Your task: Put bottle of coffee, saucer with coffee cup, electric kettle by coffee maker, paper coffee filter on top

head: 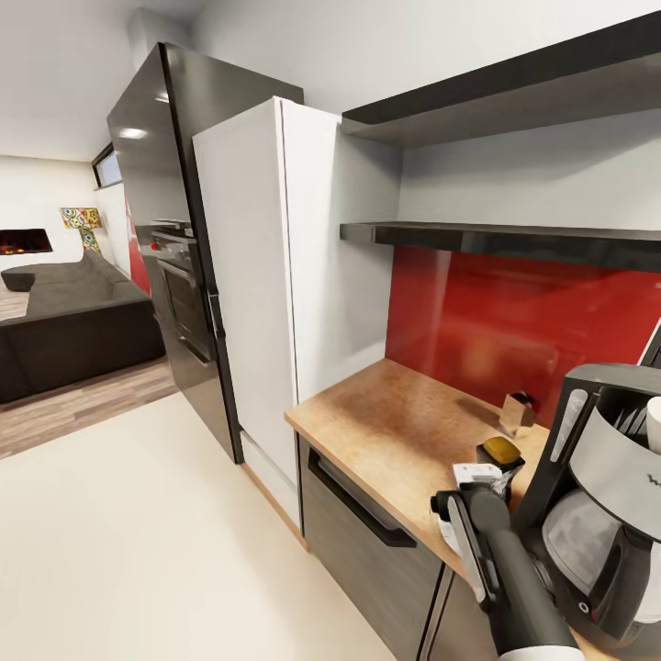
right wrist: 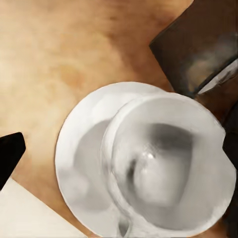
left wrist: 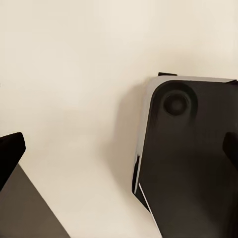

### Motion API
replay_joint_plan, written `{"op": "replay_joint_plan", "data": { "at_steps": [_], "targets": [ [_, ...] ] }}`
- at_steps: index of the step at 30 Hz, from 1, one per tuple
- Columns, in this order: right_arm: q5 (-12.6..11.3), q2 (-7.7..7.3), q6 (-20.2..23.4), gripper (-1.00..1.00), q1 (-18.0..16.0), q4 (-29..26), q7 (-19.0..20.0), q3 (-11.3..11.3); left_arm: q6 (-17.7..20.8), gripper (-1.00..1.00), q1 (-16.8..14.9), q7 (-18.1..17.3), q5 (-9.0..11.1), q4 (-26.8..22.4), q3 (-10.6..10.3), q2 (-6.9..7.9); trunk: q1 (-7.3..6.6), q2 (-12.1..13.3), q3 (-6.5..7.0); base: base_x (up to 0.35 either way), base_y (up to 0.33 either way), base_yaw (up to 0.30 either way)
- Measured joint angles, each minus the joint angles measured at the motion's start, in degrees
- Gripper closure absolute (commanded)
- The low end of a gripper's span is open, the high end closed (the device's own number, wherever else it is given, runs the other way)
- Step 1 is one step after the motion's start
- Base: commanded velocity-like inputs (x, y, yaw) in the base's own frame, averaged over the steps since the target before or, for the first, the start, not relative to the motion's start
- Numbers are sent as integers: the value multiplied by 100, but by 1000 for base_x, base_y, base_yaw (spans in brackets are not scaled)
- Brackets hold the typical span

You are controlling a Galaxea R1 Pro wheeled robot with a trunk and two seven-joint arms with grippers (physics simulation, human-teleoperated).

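The head view takes in the kitchen corner: a wooden worktop [head: 386, 413] against a red backsplash [head: 514, 321], two dark shelves [head: 496, 240] above it, a white tall cabinet [head: 275, 275] and a black fridge [head: 161, 165] beyond. At the lower right stands the coffee maker [head: 606, 514], its glass carafe seated under the grey housing; what the carafe holds cannot be made out. The right arm [head: 509, 569] reaches across in front of the machine, and its hand [head: 482, 477] sits over the worktop edge, its fingers hidden from this angle. A small brown object with a dark top [head: 519, 408] rests further back near the backsplash.

The right wrist view gives what the head view hides: a white saucer [right wrist: 74, 163] lying flat on the wood, and the coffee cup [right wrist: 168, 163] directly over it, tilted slightly, its bowl empty. One dark fingertip [right wrist: 10, 151] shows at one edge and another at the opposite edge beside the cup; whether they clamp the cup or stand apart cannot be told. The dark coffee bottle stands just beside the saucer.

The left wrist view looks down on pale floor [left wrist: 74, 74] and a dark rounded part of the robot's base [left wrist: 188, 158]. The left hand's fingertips [left wrist: 10, 148] stand apart at the two edges, holding nothing.
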Motion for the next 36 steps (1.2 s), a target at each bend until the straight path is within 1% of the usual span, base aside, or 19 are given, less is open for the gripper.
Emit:
{"op": "replay_joint_plan", "data": {
  "at_steps": [2, 12, 17, 24, 27, 36],
  "targets": [
    [-11, 6, -1, -100, 1, -190, 0, 5, 0, -100, -1, -1, 1, 0, 0, 0, 0, 1, 0, 0, 0, 0],
    [-18, 19, -1, -100, 1, -292, -5, 13, 1, -100, 2, 3, 6, 0, 3, 0, 0, 1, -1, -4, 0, 0],
    [-17, 20, -2, -100, 1, -485, -8, 40, 7, -100, -2, 6, 7, -1, 14, 0, 3, 1, 0, -221, 112, 0],
    [-27, 29, -3, -100, 1, -750, -9, 49, 8, -100, 1, 8, 8, -2, 21, 0, 2, 2, -1, -215, 232, 3],
    [-28, 35, -3, -100, 1, -773, -9, 53, 8, -100, -2, 7, 7, -2, 21, 0, 2, 1, -1, -189, 256, 148],
    [-21, 41, -3, -100, 1, -776, -8, 57, 0, -100, 0, 7, 7, -1, 20, -6, 3, 1, -1, -207, 248, 261]
  ]
}}
